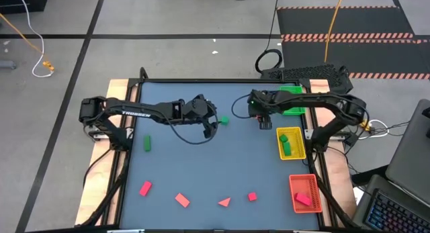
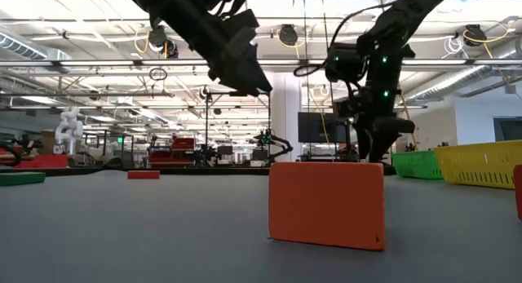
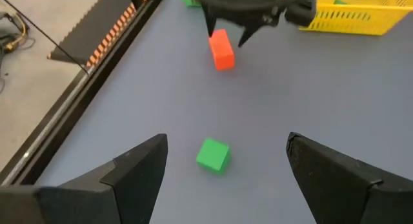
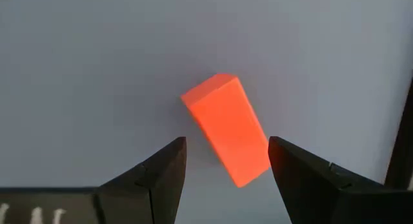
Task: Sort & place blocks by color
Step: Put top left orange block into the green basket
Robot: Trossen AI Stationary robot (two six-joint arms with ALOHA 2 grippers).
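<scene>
The right gripper [image 4: 226, 162] hung spread over 1 small red cuboid block [image 4: 227, 128] — not touching; the left gripper [image 3: 226, 169], spread too, hovered above 1 small green cube block [image 3: 213, 154].

Two black jointed arms [image 1: 144, 112]; white lettering; green lights.

Red block [image 4: 227, 127] under right claw [image 1: 264, 123] hidden in high view.

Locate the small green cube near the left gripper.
The green cube lies on the table's far middle in the high view, just right of the left gripper and left of the right gripper.
</scene>
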